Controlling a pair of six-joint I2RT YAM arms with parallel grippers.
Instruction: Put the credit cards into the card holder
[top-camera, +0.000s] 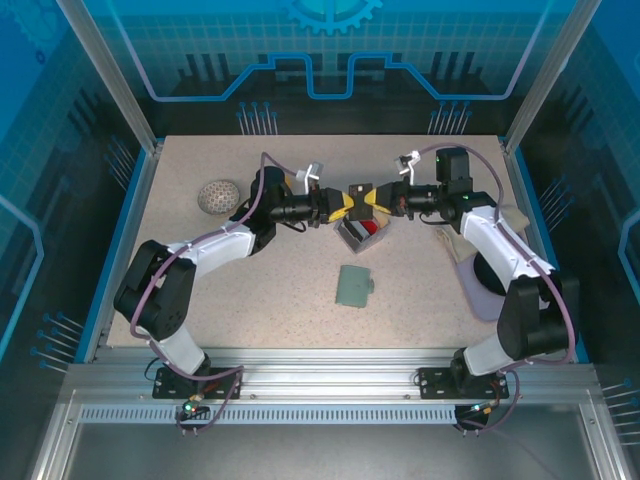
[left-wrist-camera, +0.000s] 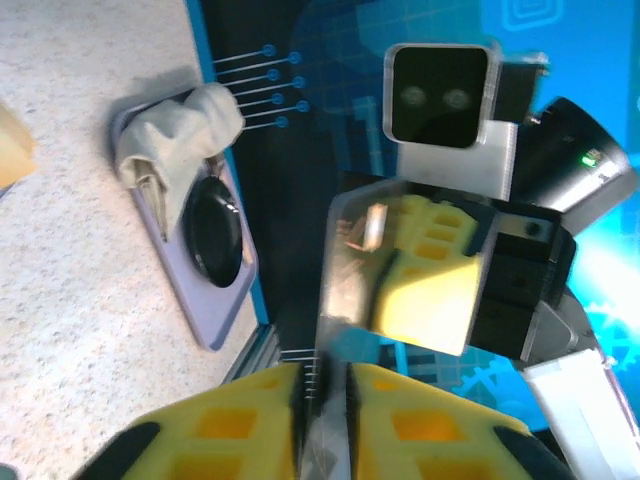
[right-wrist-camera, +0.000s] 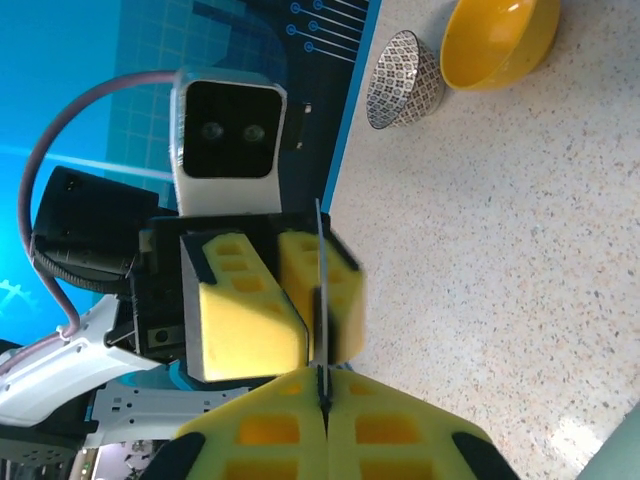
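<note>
My two grippers meet fingertip to fingertip above the middle of the table. The right gripper (top-camera: 369, 200) (right-wrist-camera: 323, 385) is shut on the edge of a thin black credit card (right-wrist-camera: 319, 260) (left-wrist-camera: 352, 250). The card's far end reaches between the yellow fingers of my left gripper (top-camera: 346, 203) (left-wrist-camera: 325, 375). Those jaws stand slightly apart, with a dark gap on each side of the card. Just below the grippers, more credit cards (top-camera: 362, 232), one of them red, sit in a small grey box. The grey-green card holder (top-camera: 354, 286) lies closed on the table nearer the arm bases.
A patterned bowl (top-camera: 218, 196) (right-wrist-camera: 405, 65) sits at the back left, with a yellow bowl (right-wrist-camera: 500, 35) next to it. A lilac tray (top-camera: 490, 298) (left-wrist-camera: 190, 295) at the right edge carries a beige cloth (left-wrist-camera: 175, 135) and a black dish (left-wrist-camera: 212, 235).
</note>
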